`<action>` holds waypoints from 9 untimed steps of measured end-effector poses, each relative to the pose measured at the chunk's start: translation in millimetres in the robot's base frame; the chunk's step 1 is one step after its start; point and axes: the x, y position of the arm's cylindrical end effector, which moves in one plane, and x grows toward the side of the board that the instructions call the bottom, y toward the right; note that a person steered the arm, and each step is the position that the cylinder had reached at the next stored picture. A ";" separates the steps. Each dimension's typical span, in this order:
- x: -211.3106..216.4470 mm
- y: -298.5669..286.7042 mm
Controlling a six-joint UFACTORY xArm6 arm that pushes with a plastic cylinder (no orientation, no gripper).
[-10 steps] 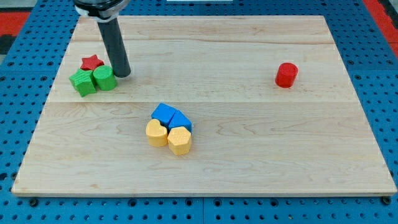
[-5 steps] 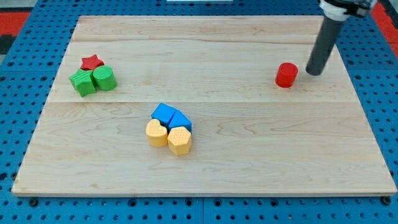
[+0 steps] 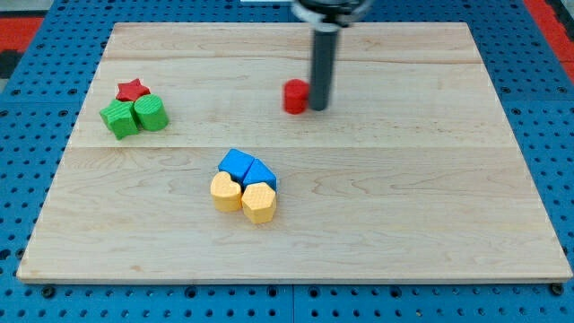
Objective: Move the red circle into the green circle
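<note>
The red circle point(image 3: 295, 96) is a small red cylinder above the middle of the wooden board point(image 3: 430, 215). My tip point(image 3: 319, 108) touches its right side. The green circle point(image 3: 152, 113) is a green cylinder at the view's left, far to the left of the red circle. It sits pressed against a green block point(image 3: 118, 118) on its left, with a red star point(image 3: 133, 89) just above them.
Two blue blocks point(image 3: 247, 169) and two yellow blocks point(image 3: 242, 196) cluster below the board's centre, below and left of my tip. The blue pegboard point(image 3: 27, 179) surrounds the board.
My tip went from beside the green circle to the right of the red circle, then pushed the red circle leftward from the board's right part to above the middle.
</note>
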 end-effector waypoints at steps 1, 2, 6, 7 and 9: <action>-7.5 0.7; -9.9 22.2; -35.2 -63.0; -32.5 -135.8; -31.3 -136.7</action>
